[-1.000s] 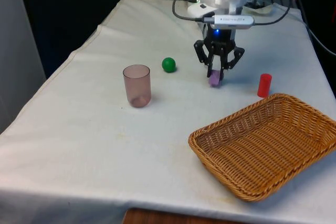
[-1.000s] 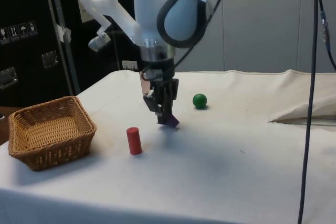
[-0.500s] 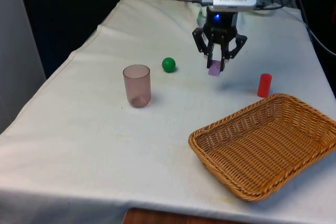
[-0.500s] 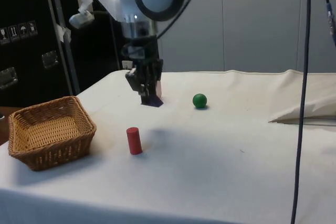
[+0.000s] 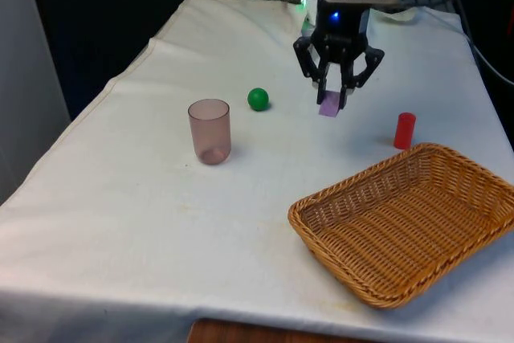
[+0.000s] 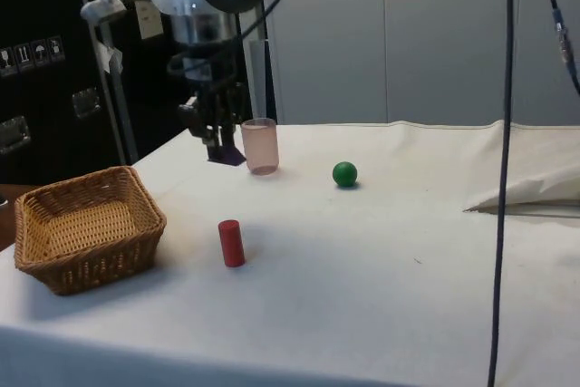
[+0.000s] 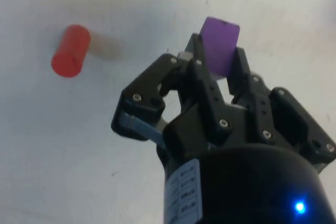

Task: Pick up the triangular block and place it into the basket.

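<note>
Two fingers of the gripper point(image 5: 334, 100) clamp the purple triangular block point(image 5: 328, 107), held aloft.

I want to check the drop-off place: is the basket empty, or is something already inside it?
Empty. In the front view the basket shows only bare wicker inside; the purple block is held in the end effector above the table.

Even, bright light falls from overhead on the white cloth of the bench point(image 5: 161, 198), against a dark backdrop. Shadows are soft and short: a faint one lies beside the red cylinder point(image 7: 71, 51) in the wrist view, and the basket point(image 6: 86, 224) shades the cloth at its foot. No harsh glare shows.
</note>
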Robot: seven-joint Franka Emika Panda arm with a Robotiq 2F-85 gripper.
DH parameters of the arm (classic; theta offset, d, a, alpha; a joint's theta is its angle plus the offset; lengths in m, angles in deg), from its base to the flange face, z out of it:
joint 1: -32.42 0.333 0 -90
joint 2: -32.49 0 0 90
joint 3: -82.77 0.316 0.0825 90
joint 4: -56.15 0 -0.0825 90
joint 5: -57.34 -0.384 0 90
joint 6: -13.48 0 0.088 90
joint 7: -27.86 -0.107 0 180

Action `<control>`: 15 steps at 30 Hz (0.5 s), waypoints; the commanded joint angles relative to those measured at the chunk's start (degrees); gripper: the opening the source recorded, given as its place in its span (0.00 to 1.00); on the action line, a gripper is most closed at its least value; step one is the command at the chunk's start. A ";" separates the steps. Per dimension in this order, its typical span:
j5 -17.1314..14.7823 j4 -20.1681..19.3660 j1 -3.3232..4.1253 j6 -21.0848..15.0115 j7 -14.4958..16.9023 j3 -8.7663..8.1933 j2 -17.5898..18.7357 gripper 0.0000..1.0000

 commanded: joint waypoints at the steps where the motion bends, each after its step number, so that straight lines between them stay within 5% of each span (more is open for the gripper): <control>1: -0.46 1.49 -0.11 1.15 0.17 0.17 0.57 0.33; 15: -0.46 13.24 0.17 5.84 -0.80 0.69 6.36 0.33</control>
